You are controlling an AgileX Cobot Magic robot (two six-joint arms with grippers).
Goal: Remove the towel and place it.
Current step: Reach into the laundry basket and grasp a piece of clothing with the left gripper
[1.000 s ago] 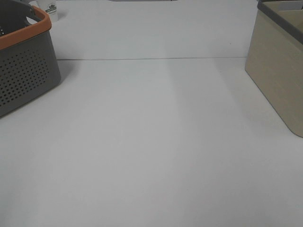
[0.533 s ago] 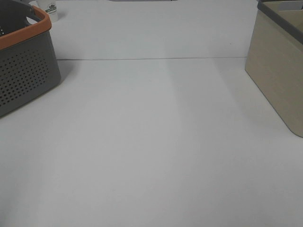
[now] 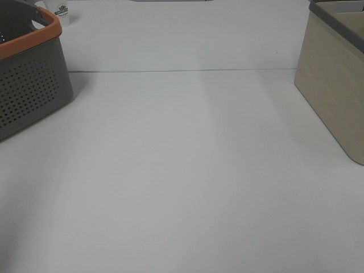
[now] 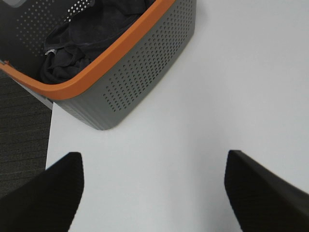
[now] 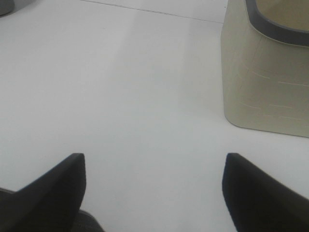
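The dark charcoal towel (image 4: pixel 87 36) lies crumpled inside the grey perforated basket with an orange rim (image 4: pixel 140 67). The basket also shows at the left edge of the exterior high view (image 3: pixel 28 79), where the towel is hidden. My left gripper (image 4: pixel 153 186) is open and empty, hovering over bare table beside the basket. My right gripper (image 5: pixel 153 186) is open and empty over bare table, near the beige bin (image 5: pixel 265 82). Neither gripper shows in the exterior high view.
The beige bin with a dark grey rim stands at the right edge of the white table (image 3: pixel 335 79). A small white paper cup stands behind the basket. The table's edge and dark floor (image 4: pixel 21 140) lie just past the basket.
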